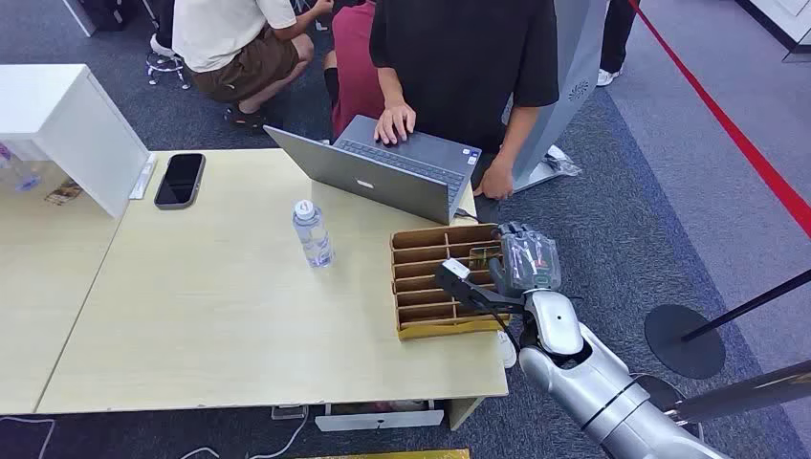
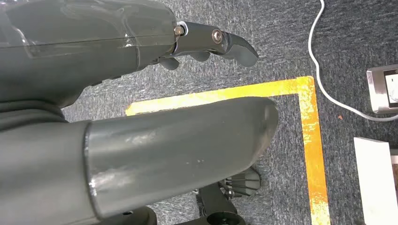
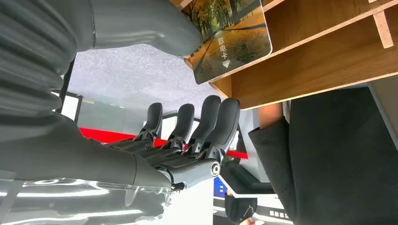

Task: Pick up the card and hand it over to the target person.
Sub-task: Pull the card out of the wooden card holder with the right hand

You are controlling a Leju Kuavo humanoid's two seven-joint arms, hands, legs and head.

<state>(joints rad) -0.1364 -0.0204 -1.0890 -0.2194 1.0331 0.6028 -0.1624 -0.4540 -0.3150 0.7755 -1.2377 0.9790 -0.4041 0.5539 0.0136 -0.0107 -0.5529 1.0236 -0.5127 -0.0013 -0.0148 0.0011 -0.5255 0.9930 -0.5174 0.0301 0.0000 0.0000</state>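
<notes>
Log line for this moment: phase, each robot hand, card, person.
phase: reaching for card | right robot hand: open at wooden slotted tray | left robot hand: holds nothing | card: in tray slot | person: at laptop

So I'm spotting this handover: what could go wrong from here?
The right hand is open at the slotted wooden holder, fingers off the card; the thumb alone could tilt the card without gripping it. The water bottle and laptop stand close to the holder, so a wide swing might hit them.
</notes>
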